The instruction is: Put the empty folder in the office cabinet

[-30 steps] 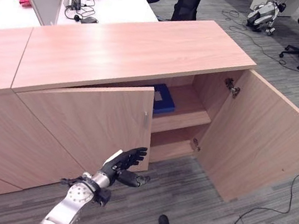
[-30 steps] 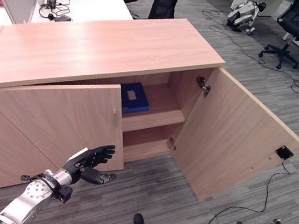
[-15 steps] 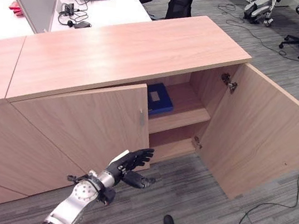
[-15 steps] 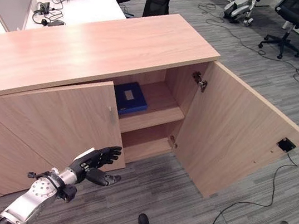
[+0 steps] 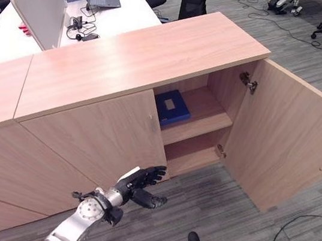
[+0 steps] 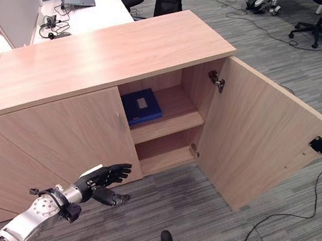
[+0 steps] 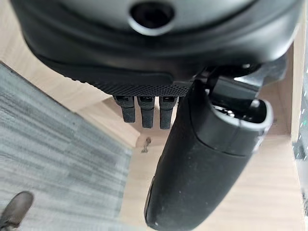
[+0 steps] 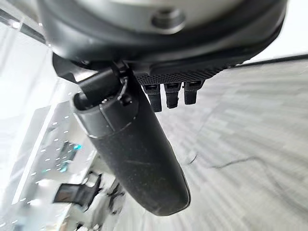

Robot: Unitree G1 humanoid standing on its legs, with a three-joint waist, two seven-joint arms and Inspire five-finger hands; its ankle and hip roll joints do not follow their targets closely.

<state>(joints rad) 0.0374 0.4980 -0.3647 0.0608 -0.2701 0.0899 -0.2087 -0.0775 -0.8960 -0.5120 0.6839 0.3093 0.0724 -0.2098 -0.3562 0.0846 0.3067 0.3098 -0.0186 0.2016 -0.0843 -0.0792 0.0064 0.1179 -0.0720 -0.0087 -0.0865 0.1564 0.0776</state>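
The blue folder [image 5: 172, 107] lay flat on the upper shelf [image 5: 210, 113] inside the cabinet [image 5: 146, 58], whose right door [image 5: 284, 145] stood wide open. The left hand [image 5: 139, 184], fingers relaxed and empty, hovered beside the left door [image 5: 97, 141]. The right hand [image 8: 144, 159] was likewise loose and empty.
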